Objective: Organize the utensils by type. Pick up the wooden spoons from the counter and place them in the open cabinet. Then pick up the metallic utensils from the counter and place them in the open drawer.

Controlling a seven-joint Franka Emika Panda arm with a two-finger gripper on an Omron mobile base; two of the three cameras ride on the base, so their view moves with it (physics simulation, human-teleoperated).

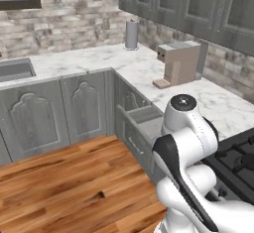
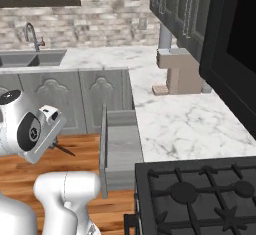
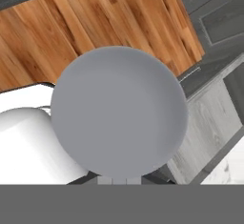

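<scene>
The claw (image 2: 64,150) is clamped on the metal spoon (image 3: 119,111), whose round grey bowl sits right up at the hand camera. It looks light, stiff and slick, so the slim handle (image 2: 65,151) is the grip spot. To its right the open drawer (image 2: 122,149) waits, front panel (image 2: 104,151) in the way, then the tabletop (image 2: 185,124) and stove (image 2: 200,194).

Base views flank arm, facing forward-down, sharing open drawer (image 1: 144,120) and counter (image 2: 175,114); hand view close above spoon bowl (image 3: 119,111).
</scene>
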